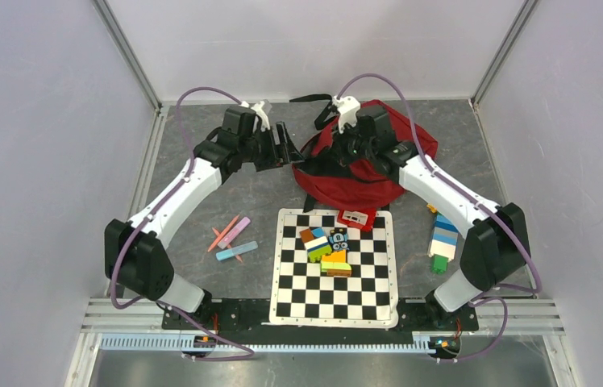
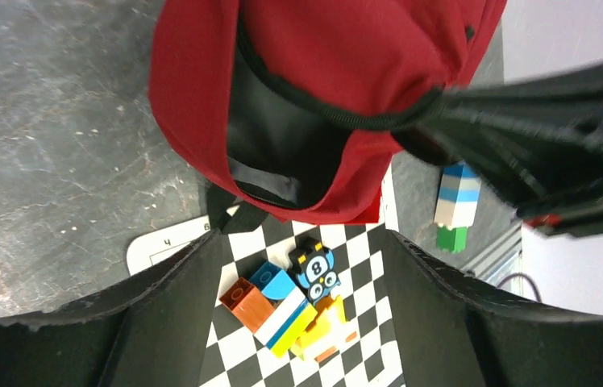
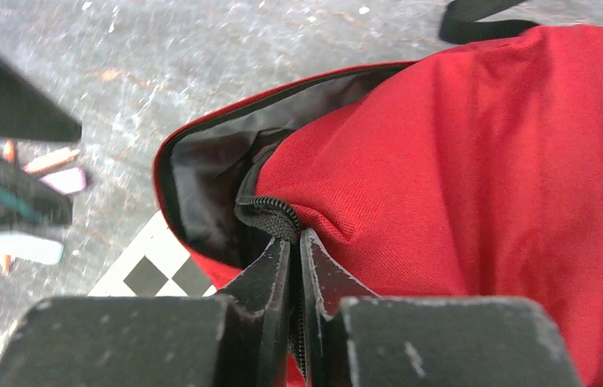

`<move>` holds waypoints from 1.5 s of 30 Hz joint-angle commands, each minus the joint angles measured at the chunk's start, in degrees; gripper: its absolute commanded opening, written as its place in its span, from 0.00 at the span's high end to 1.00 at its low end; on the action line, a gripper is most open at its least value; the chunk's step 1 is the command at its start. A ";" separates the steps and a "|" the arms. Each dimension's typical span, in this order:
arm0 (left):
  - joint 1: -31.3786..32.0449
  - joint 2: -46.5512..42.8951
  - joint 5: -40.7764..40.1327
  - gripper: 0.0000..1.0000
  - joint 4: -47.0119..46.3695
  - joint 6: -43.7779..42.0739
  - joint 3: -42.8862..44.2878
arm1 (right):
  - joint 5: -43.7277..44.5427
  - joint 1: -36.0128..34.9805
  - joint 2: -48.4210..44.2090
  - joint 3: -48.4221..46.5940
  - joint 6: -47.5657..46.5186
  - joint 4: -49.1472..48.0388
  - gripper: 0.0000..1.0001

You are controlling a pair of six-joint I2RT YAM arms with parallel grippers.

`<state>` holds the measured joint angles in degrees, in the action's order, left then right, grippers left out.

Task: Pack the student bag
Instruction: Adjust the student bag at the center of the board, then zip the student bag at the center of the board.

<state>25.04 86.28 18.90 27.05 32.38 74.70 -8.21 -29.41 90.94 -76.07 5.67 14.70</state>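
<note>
**A:** Start at the right claw (image 3: 294, 240). What has it got?

**B:** It is pinched almost closed on the student bag (image 3: 484, 161). The black zipper edge (image 3: 266, 211) is caught between its two fingers, right at the lip of the bag's mouth.

**A:** And the left claw (image 2: 302, 235)?

**B:** Spread wide, gripping nothing. It hangs just off the bag's open side. Between its fingers you look down at the mouth and the things below.

**A:** Is the bag open, then?

**B:** Yes. The zip is undone and the mouth gapes, so the dark lining (image 2: 282, 145) shows inside the red fabric.

**A:** Where does the bag sit?

**B:** Take the checkerboard mat (image 1: 334, 294) as the marker. The bag lies on the grey surface (image 1: 201, 129) just past the mat's far edge, under the right claw.

**A:** What is on the mat itself?

**B:** A loose cluster of coloured toy blocks (image 1: 326, 248) covers its far half. A small red box (image 1: 356, 218) sits at its far edge, close under the bag.

**A:** And off the mat?

**B:** To the mat's right, a stack of blue, white and green blocks (image 1: 442, 240) lies on the surface beside the right arm. To its left, well apart from it, a few markers (image 1: 232, 240) lie scattered in orange, pink and pale blue.
</note>
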 commanded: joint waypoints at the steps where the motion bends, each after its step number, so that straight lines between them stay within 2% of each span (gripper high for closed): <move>1: -2.70 -3.52 -2.48 0.21 -2.90 5.20 2.40 | -5.88 -2.24 -2.28 1.48 -4.76 1.81 0.85; 5: -4.87 -2.56 0.43 0.17 -7.22 8.73 2.44 | -8.96 -4.95 -2.95 1.66 -7.37 2.44 0.74; 7: -5.17 -1.14 0.98 0.17 -7.67 9.14 3.83 | -9.18 -5.25 -3.97 1.61 -6.97 2.10 0.63; 12: -4.73 1.81 2.91 0.14 -8.28 6.05 7.54 | 1.44 -4.43 -7.50 -0.51 -4.35 3.90 0.36; 17: -3.88 3.69 2.29 0.11 -5.43 0.92 8.27 | 2.45 3.27 -8.58 -0.89 0.08 7.49 0.27; 21: -3.86 6.06 1.31 0.07 -2.79 0.94 8.56 | 1.93 11.96 -9.29 2.25 4.05 10.11 0.28; 27: -3.17 10.82 1.65 0.02 -2.10 -0.29 9.77 | 1.38 21.54 -10.10 8.83 9.63 11.60 0.36; 36: -3.09 19.53 2.91 0.00 1.80 -2.11 17.23 | 1.29 24.37 -10.30 16.55 16.38 5.84 0.54; 45: -3.20 20.49 2.71 0.00 1.52 -2.52 15.69 | 1.47 24.76 -8.18 18.92 18.83 1.28 0.57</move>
<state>21.74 106.32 20.05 28.67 32.45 89.56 -6.39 -4.99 82.54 -57.17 22.48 20.64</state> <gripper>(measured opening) 0.993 0.448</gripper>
